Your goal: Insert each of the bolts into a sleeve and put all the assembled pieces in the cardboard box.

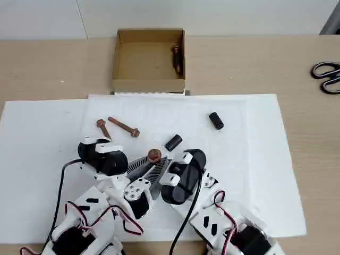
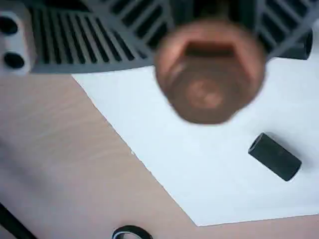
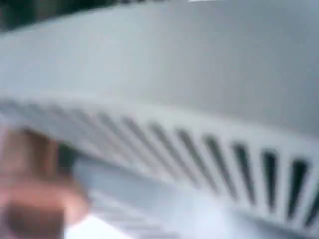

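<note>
Wooden desk (image 1: 308,138), pale grain. White wall (image 1: 223,16) behind its far edge. A large white paper sheet (image 1: 255,180) covers most of the near half.

Cardboard box (image 1: 121,58) sits on bare desk just past the sheet's far edge, top open. One assembled piece (image 1: 177,57), a bolt in a dark sleeve, lies along the box's right wall. Scissors (image 1: 326,77) are at the desk's right edge, well apart from the rest.

Left gripper (image 1: 153,162) is over the near middle of the sheet, pointing right. Its dark ribbed fingers are clamped on a copper bolt (image 1: 154,155), with the hex head standing clear of the fingers. The left wrist view has that head up close.

Right gripper (image 1: 162,170) points left. Its tip meets the left gripper at the bolt, touching or just beside it. Apart or together: cannot tell.

Loose on the sheet:
- Long bolt (image 1: 123,126) and short bolt (image 1: 103,127) lie near each other, left of centre.
- Near sleeve (image 1: 173,142), black, is just beyond the two grippers.
- Far sleeve (image 1: 216,120), black, lies further right and towards the box side.
</note>
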